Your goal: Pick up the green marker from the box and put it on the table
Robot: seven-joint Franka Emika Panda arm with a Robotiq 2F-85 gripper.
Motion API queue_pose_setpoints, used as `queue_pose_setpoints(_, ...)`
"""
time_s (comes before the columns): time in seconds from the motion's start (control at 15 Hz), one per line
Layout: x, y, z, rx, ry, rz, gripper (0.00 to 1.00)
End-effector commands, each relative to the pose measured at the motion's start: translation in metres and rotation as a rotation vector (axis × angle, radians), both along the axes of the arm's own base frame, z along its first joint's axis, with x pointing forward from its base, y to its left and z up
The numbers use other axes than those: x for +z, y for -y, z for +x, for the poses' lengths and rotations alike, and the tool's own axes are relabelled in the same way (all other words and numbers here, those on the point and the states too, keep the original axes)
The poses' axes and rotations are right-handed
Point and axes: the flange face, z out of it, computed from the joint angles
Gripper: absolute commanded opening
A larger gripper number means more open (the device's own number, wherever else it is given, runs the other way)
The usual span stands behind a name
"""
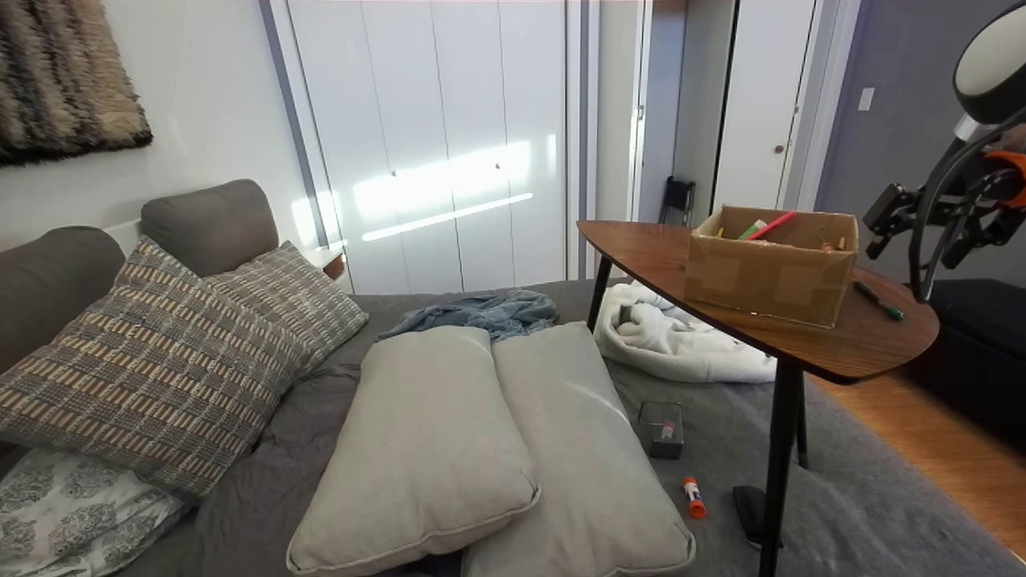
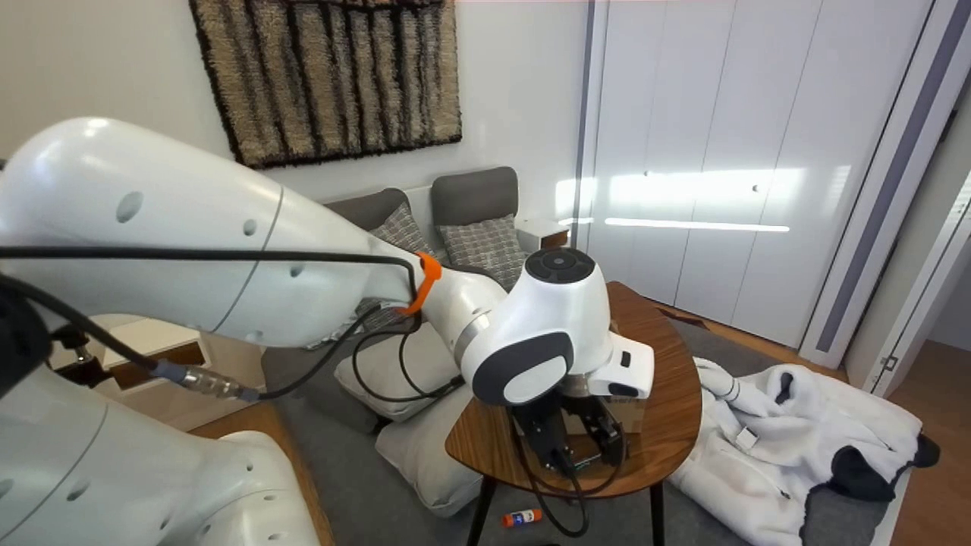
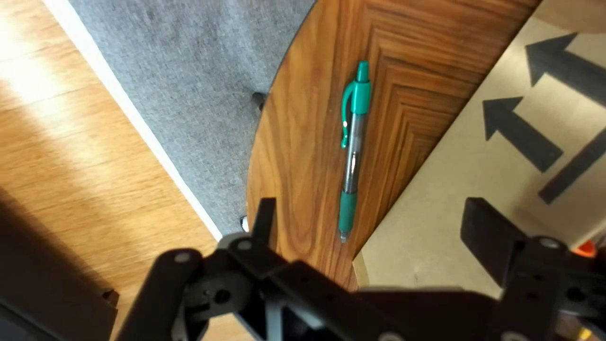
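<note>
The box (image 1: 769, 276) is a brown cardboard box on the reddish-brown table (image 1: 633, 244); its side with black arrows shows in the wrist view (image 3: 492, 156). A green stick with a white part (image 1: 752, 230), perhaps a marker, leans inside beside a pink one. A green pen (image 3: 352, 156) with a clear barrel lies on the table beside the box; it also shows in an exterior view (image 1: 880, 301). My gripper (image 3: 369, 208) is open and empty above the table's rounded end. The pen's tip shows between its fingers in the wrist view, apart from them.
The box stands close to the pen. The table edge (image 3: 258, 137) curves near one finger. A loop of black cable (image 1: 922, 272) hangs beside the gripper. An orange glue stick (image 1: 693, 497) and a small clear box (image 1: 662, 430) lie below on the grey bed.
</note>
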Motion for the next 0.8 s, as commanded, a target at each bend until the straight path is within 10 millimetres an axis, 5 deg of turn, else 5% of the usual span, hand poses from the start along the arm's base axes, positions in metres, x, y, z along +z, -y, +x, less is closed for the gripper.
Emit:
queue_pose_setpoints(0.0,0.031,0.001,-0.019,0.012,-0.041,-0.047,1.0)
queue_pose_setpoints(0.73,0.135,-0.007,-0.064,-0.011,-0.108,-0.112,1.0)
